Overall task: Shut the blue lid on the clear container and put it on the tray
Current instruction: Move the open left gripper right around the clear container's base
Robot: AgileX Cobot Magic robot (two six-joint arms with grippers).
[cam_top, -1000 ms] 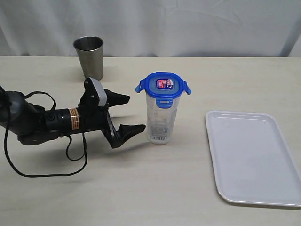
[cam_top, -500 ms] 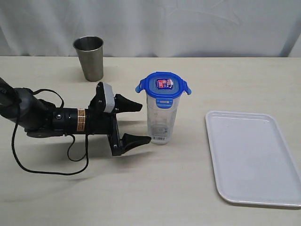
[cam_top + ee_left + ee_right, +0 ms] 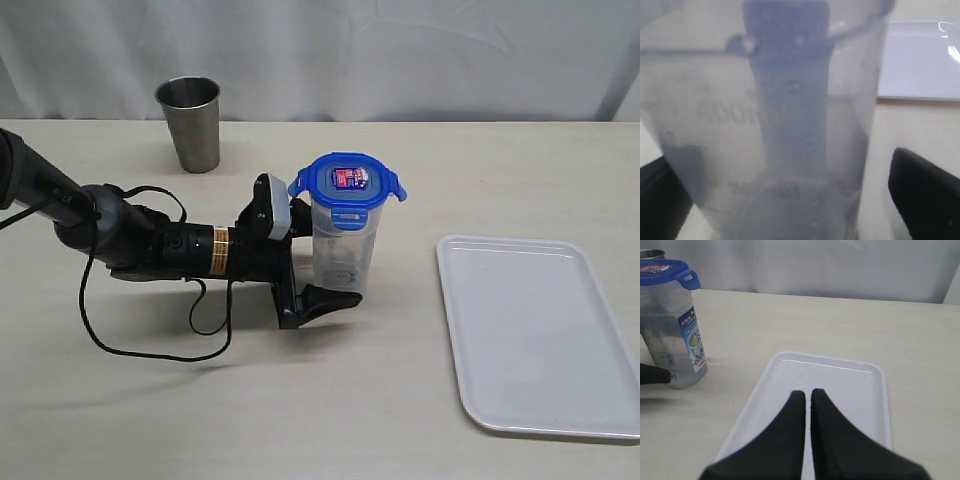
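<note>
Presently the left gripper, jaws spread, straddles the container, which stands lid on, apart from the tray; it should clamp squarely below the lid without tipping; right gripper clenched, empty.

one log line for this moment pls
left tool open around clear container | blue lid on top | container off tray | right tool shut

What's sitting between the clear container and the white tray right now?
Nothing. The exterior view shows only bare tabletop between the clear container and the tray.
</note>
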